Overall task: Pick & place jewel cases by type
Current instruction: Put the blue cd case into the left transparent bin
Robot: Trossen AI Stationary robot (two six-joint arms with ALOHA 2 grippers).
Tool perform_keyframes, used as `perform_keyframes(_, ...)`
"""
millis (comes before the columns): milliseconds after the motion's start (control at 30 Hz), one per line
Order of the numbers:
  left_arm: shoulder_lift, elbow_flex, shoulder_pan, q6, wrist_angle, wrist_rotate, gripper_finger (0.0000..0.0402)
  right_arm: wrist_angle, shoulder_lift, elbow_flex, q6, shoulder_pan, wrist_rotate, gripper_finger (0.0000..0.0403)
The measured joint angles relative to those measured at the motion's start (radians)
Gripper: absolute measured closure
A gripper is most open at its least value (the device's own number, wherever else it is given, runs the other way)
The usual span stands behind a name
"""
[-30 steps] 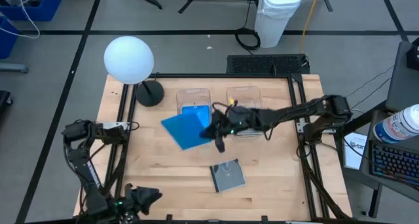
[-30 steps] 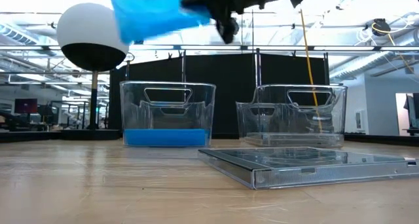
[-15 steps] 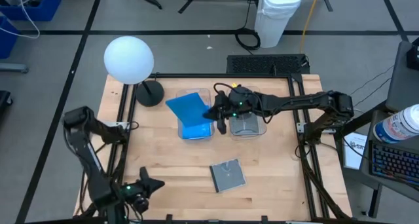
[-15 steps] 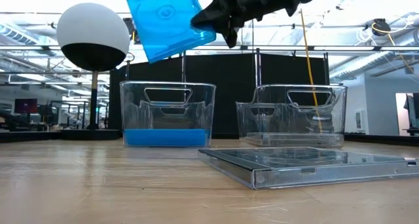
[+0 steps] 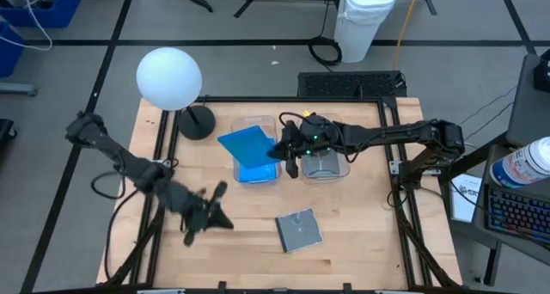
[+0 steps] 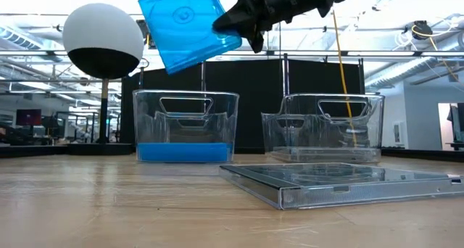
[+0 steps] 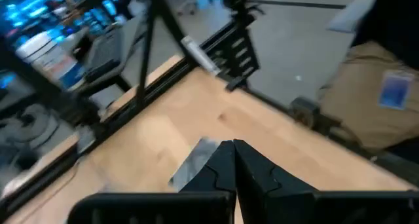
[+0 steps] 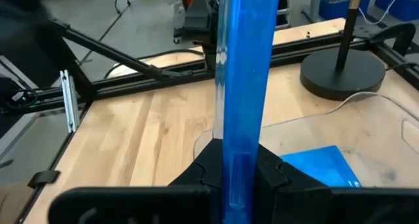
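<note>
Above the left clear tub (image 5: 255,148), the right gripper (image 5: 277,153) held a blue jewel case (image 5: 244,143) up in the air, jaws clamped on its edge, case tilted. That tub already had another blue case (image 6: 185,152) lying flat in the bottom, and the right tub (image 6: 321,126) next to it had a grey one (image 6: 322,154) inside. Nearer the front of the wooden table (image 5: 361,217) than the tubs, a grey see-through case (image 5: 299,229) was lying flat by itself. The left gripper (image 5: 212,215) was high over the wood, off to the side of that grey case, fingers pinched together on nothing. A white globe lamp (image 5: 169,77) stood just beside the left tub on a black base. Beyond the table the room was grey floor with black tape lines, and a white bin (image 5: 364,17).
</note>
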State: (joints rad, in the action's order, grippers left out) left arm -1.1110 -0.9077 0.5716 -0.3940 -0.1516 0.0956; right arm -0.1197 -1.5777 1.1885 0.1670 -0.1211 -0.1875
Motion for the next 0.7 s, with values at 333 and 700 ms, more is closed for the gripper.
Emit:
perform_keyframes(333,0.402,0.519,-0.020,0.188,0.383,0.042,0.0399,0.012,0.001,0.000,0.001,0.000,-0.007,0.0382)
perform_keyframes(700,0.620,0.815,-0.021,0.211,0.474,0.015,0.0397,-0.108,0.001,0.005,0.085,-0.082,-0.107,0.0382)
